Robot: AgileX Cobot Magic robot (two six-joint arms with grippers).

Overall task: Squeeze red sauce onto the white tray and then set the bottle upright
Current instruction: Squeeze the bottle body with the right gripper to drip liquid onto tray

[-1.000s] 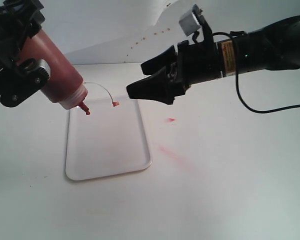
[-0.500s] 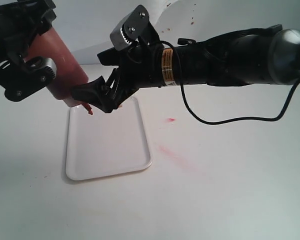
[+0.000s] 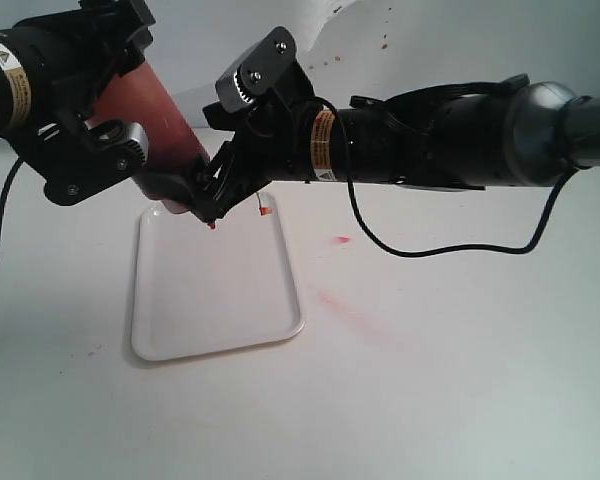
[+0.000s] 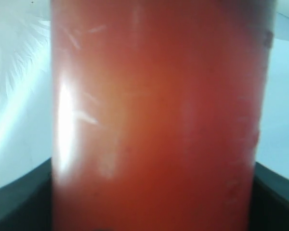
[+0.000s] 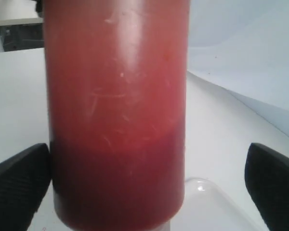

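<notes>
Right wrist view showed the right gripper (image 5: 147,185) with jaws spread wide astride the bottle (image 5: 116,96), seemingly poised to squeeze, while the left gripper (image 3: 130,100) clamped it nozzle-down above the white tray (image 3: 215,325) so red sauce (image 5: 118,192) would land there.

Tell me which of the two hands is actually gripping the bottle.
The left hand, clamped around the tilted bottle's upper body. The right hand only straddles its lower end, open, with a clear gap on one side.

place: robot lab bench | signs: plain white tabletop (image 3: 460,400) — pale backdrop sheet (image 3: 440,45) — cabled black arm (image 3: 450,135)
</notes>
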